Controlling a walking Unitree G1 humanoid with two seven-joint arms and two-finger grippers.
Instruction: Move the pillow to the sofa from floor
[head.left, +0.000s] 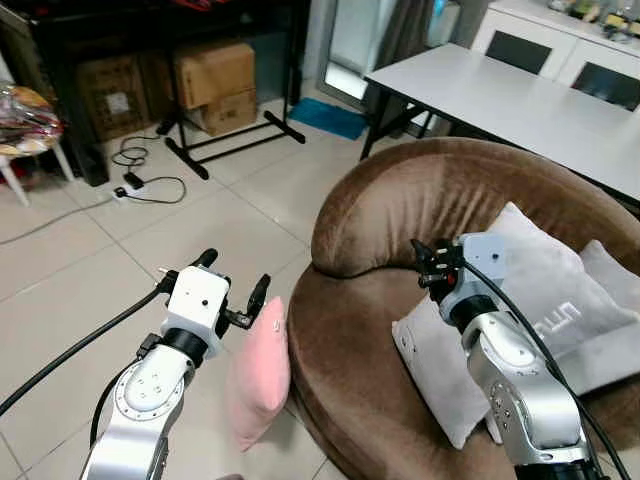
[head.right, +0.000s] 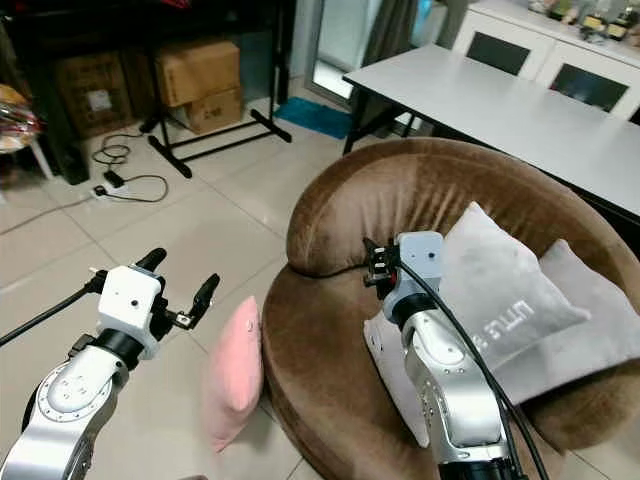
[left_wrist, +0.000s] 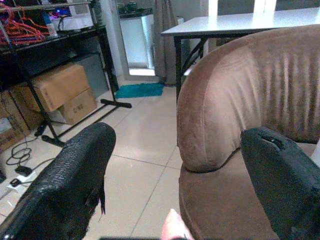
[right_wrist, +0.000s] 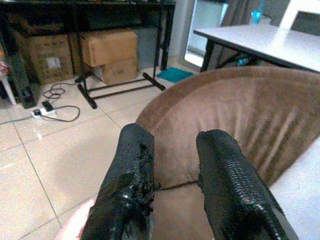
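Cardboard boxes (head.left: 215, 85) sit far back on the left under a dark rack (head.left: 230, 135), and a black cable (head.left: 150, 185) with a power strip lies on the pale floor tiles (head.left: 90, 290) in front of them.

Nearer, the left gripper (head.left: 234, 287) hovers above the floor with its jaws spread wide apart and nothing between them; in the left wrist view the two black fingers (left_wrist: 65, 185) stand far from each other, framing the sofa's edge. Just beside and below it, the pink pillow (head.left: 259, 375) stands on its edge on the tiles, leaning against the outer side of the brown sofa (head.left: 420, 200). It is not on the seat.

The sofa is round and velvety, with a high curved back. Over its seat the right gripper (head.left: 418, 262) is raised; its jaws stand slightly apart and hold nothing, as the right wrist view shows a narrow gap between the fingers (right_wrist: 125, 185). Behind that arm, two grey cushions (head.left: 545, 300) rest on the seat against the back. Beyond the sofa, on the right, stands a white worktop (head.left: 520, 100) on dark legs.
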